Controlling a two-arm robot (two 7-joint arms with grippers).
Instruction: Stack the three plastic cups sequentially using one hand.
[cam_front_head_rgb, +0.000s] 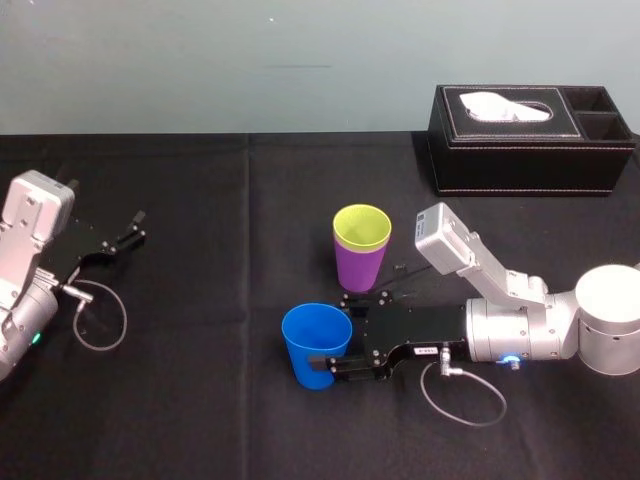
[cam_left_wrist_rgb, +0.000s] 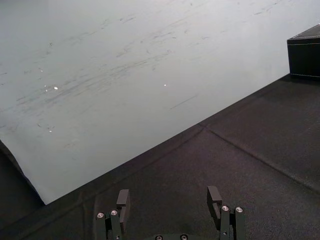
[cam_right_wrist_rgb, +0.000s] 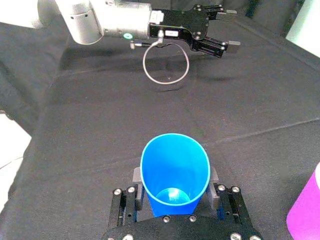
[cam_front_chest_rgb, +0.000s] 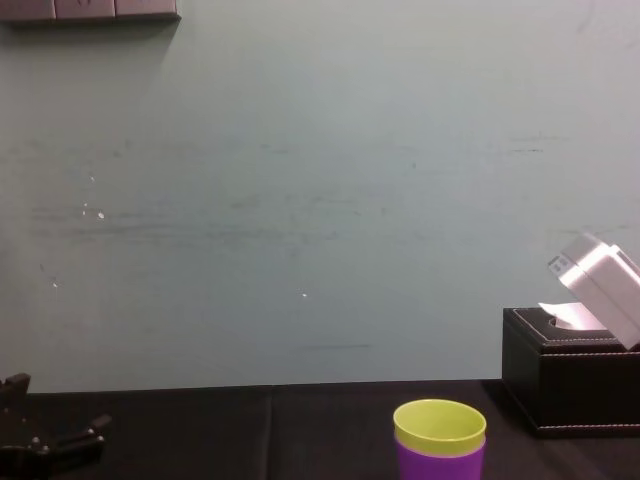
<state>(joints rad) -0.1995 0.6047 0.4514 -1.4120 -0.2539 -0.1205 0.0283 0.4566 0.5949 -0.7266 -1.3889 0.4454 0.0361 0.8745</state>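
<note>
Black table, right gripper clasping blue cup

A black-clothed flat table carries everything; a crease runs front to back through its cloth, left of centre; at the far right stands a black rectangular stitched tissue box, with white tissue at its slot; near the middle 1 purple tapered plastic cup stands upright, a yellow-green plastic cup nested inside it; just in front and to the left, a bright blue tapered plastic cup is upright, apart from the other 2.
</note>
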